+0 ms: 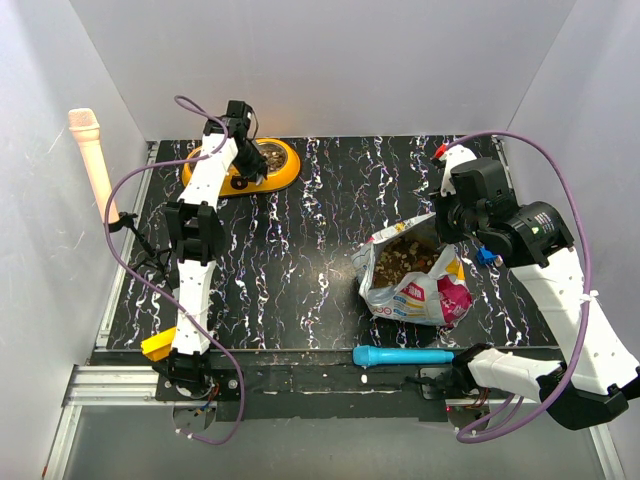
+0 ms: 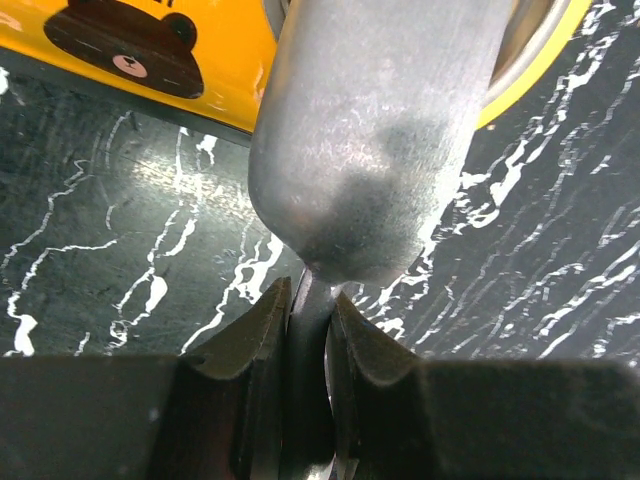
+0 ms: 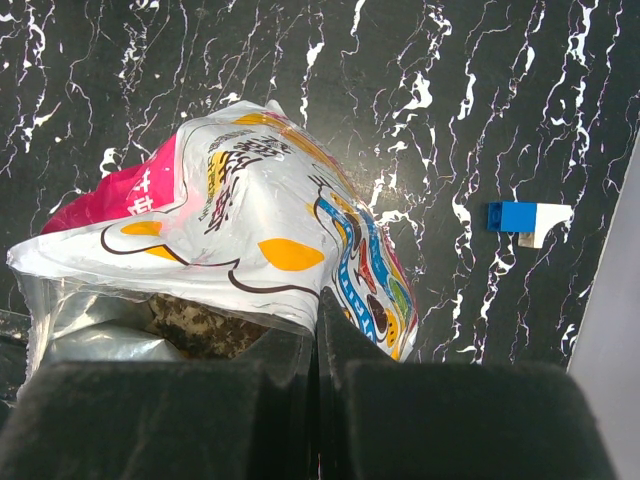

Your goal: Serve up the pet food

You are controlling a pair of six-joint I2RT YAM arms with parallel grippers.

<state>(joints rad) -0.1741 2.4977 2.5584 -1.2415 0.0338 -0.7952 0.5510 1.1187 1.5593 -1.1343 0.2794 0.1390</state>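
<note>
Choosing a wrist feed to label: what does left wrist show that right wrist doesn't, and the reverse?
Left wrist only: metal scoop, its handle clamped in the left gripper, orange bowl behind. Right wrist only: printed pouch pinched by the right gripper, kibble inside, a blue-and-white piece lying apart. Both: black marbled tabletop.

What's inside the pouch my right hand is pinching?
Brown kibble shows through the open mouth of the pouch. Its walls hide how deep the heap goes. The right hand pinches its rim.
</note>
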